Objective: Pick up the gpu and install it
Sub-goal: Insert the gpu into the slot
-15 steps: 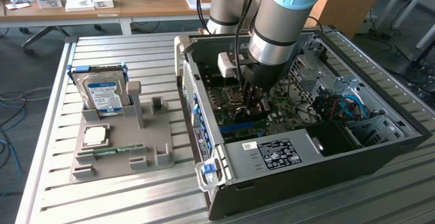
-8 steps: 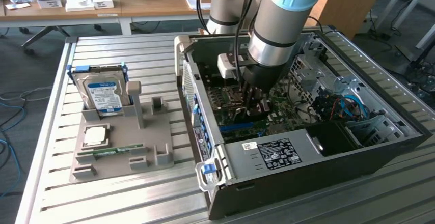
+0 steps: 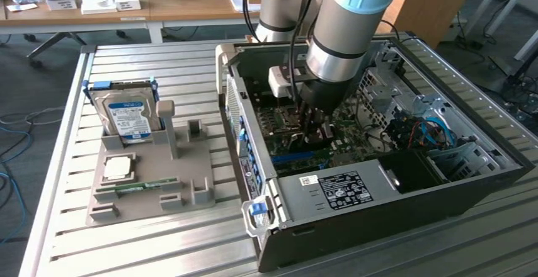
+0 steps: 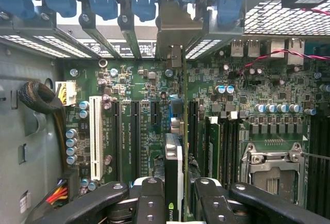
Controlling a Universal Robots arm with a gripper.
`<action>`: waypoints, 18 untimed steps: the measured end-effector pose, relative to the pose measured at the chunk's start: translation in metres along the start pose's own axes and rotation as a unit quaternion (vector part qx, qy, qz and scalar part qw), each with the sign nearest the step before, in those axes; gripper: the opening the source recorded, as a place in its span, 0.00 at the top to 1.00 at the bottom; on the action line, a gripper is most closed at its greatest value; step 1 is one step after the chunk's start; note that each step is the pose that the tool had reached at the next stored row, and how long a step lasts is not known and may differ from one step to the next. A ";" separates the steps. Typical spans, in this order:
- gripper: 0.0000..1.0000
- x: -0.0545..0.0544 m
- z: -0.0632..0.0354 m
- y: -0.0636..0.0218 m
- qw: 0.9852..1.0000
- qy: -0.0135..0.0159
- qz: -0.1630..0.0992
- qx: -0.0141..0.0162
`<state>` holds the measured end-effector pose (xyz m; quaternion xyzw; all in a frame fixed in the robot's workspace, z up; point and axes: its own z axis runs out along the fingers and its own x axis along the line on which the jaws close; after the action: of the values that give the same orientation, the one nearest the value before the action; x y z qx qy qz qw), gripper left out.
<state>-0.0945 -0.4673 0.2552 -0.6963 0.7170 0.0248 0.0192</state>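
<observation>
Inside the open computer case [image 3: 470, 182], the gripper [image 4: 178, 193] is clenched on the gpu [image 4: 174, 172], holding it edge-on above the motherboard [image 4: 232, 110] so the card lines up with an expansion slot and its metal bracket [image 4: 172, 33] meets the rear opening. Beside the case, a grey fixture tray [image 3: 143, 195] keeps a hard drive [image 3: 128, 116] upright on a slatted metal table [image 3: 126, 252]. Wooden desks [image 3: 126, 9] stand behind.

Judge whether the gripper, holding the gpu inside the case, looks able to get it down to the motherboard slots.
Probably yes. The gripper holds the gpu edge-on over the slots, and nothing visible lies between card and board.
</observation>
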 end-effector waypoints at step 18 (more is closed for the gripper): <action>0.73 0.000 0.0041 0.0008 1.000 0.000 0.000 0.001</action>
<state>-0.0953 -0.4673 0.2510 -0.6964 0.7170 0.0244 0.0197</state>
